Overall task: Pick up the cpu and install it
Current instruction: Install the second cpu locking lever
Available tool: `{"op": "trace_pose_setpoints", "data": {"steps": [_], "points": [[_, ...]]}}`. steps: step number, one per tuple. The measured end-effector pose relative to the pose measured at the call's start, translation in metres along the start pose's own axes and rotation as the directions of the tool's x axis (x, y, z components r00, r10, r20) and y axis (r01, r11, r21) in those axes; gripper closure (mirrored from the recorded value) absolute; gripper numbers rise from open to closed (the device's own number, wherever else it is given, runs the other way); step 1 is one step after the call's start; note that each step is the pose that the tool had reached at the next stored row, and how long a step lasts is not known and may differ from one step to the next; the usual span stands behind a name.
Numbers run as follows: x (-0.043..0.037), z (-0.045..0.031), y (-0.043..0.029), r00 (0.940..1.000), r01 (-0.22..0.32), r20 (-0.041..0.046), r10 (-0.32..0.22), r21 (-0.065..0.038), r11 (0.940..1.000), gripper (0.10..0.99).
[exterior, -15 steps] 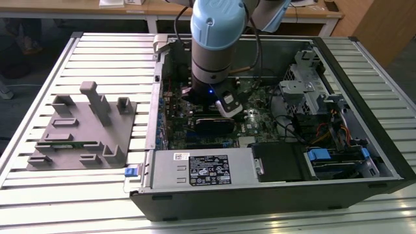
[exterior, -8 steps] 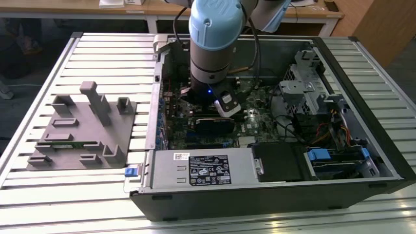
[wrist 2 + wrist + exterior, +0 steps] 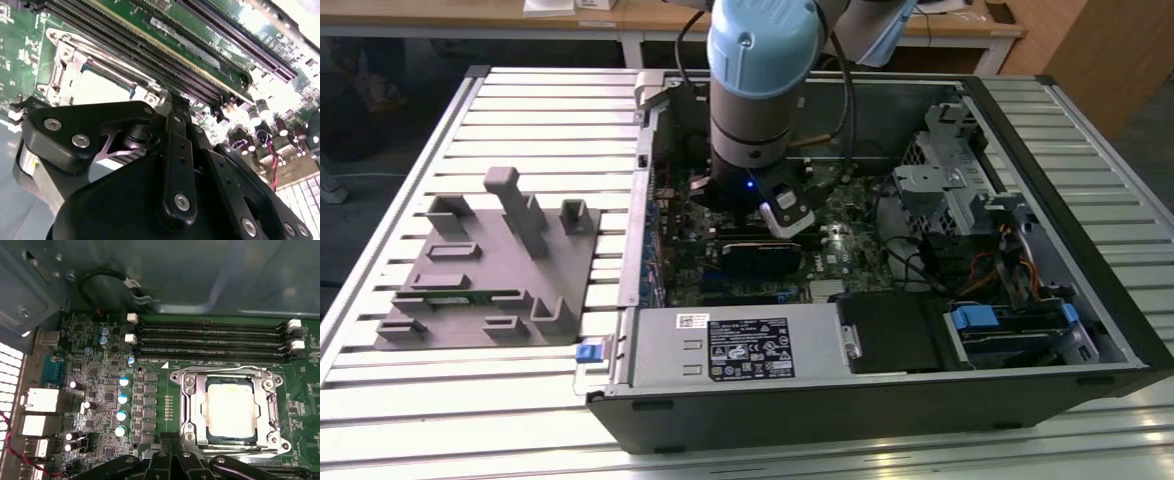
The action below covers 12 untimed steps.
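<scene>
Pale silver, square and faintly stained, the cpu (image 3: 231, 408) is seen seated flat in the motherboard's metal socket frame (image 3: 187, 405) beside the memory slots (image 3: 210, 337), with the gripper (image 3: 172, 107) poised just above, finger state cannot be told

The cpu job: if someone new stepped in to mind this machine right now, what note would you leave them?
Hand: low over the motherboard inside the open computer case, next to the socket frame; whether it is open or shut cannot be told.
The cpu: lies flat in the socket, pale top up, seen in the first wrist view.
Done: cpu is in the socket.
Left: socket frame not visibly closed over it.
Grey tray sits outside the case.
</scene>
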State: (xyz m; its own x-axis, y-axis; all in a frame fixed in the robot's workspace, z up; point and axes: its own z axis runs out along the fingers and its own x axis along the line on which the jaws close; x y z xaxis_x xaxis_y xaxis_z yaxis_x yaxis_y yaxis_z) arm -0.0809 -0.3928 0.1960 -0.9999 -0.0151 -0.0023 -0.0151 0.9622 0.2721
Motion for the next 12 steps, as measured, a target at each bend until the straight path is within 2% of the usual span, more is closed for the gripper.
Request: {"op": "trace_pose_setpoints", "data": {"steps": [6, 9, 12], "points": [[0.0002, -0.0027, 0.0008, 1.0000, 0.000, -0.0001, 0.000, 0.000, 1.0000, 0.980], [0.0002, -0.0085, 0.0025, 1.0000, 0.000, 0.0006, 0.000, -0.002, 1.0000, 0.980], [0.0002, -0.0140, 0.0040, 1.0000, 0.000, 0.0008, 0.000, -0.009, 1.0000, 0.980]]}}
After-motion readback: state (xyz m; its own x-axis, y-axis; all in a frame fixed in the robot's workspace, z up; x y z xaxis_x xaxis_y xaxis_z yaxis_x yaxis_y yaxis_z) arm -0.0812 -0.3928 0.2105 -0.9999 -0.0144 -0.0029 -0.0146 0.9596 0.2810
